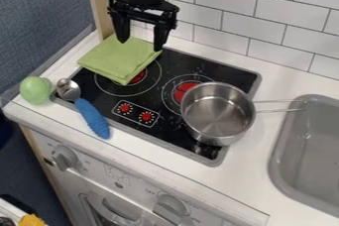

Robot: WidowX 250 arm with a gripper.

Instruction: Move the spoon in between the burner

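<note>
My gripper hangs over the back left of the stove, above the folded green cloth, its two fingers apart with nothing between them. The spoon has a blue ridged handle and a metal bowl; it lies at the front left, its bowl at the stove's left corner and its handle on the white counter. Two burners with red centres show on the black stove: the left burner, partly under the cloth, and the right burner, partly behind the pot.
A metal pot stands on the stove's right part, its handle pointing right toward the grey sink. The green cloth covers the stove's back left corner. A green round object sits left of the spoon. A tiled wall rises behind.
</note>
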